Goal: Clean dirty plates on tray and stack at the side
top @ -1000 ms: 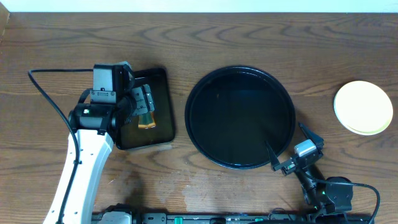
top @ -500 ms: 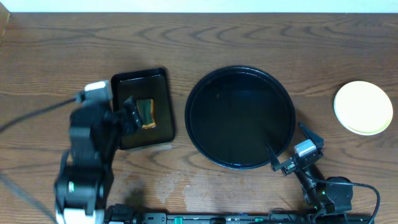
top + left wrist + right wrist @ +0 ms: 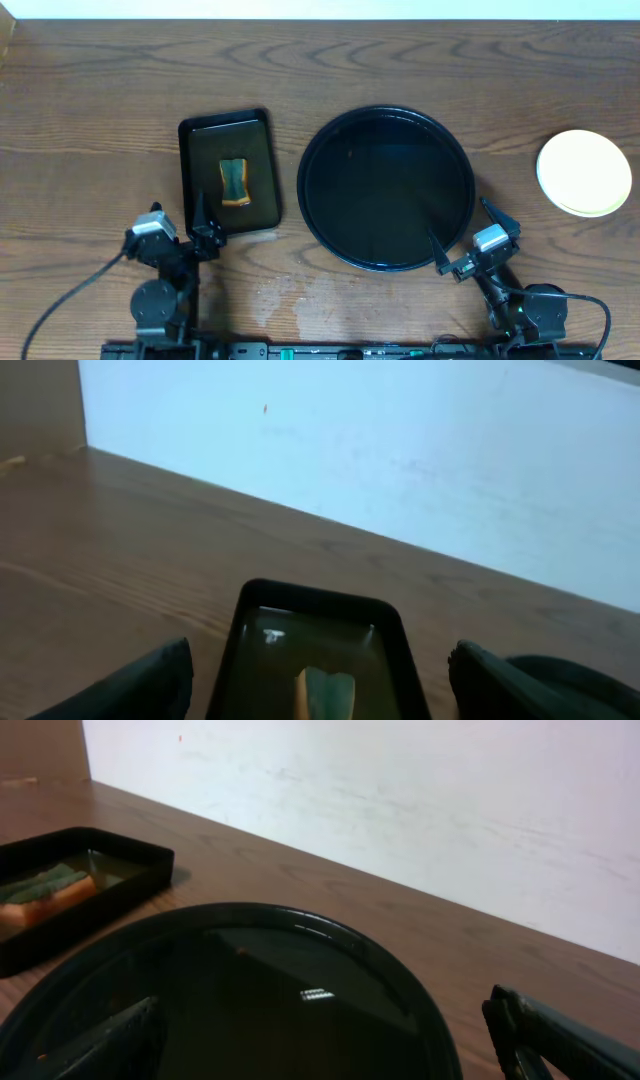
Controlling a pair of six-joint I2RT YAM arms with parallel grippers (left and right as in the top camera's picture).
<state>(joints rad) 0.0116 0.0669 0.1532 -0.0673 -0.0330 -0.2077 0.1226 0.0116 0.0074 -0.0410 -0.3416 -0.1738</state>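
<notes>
The round black tray (image 3: pixel 385 190) sits mid-table with no plate on it; its glossy floor fills the right wrist view (image 3: pixel 250 1000). A stack of plates (image 3: pixel 585 172), pale yellow on top, rests on the table to the tray's right. My left gripper (image 3: pixel 178 222) is open at the front left, just short of the small tray, with nothing between its fingers (image 3: pixel 150 680). My right gripper (image 3: pixel 462 228) is open at the round tray's front right rim, and it too holds nothing (image 3: pixel 330 1050).
A small rectangular black tray (image 3: pixel 260 150) left of the round tray holds a green-and-orange sponge (image 3: pixel 235 182) in liquid. The sponge (image 3: pixel 325 695) lies ahead of the left fingers. A pale wall runs along the table's far edge.
The left arm has pulled back from above the small tray to just in front of it, which uncovers the sponge. The right arm has not moved.
</notes>
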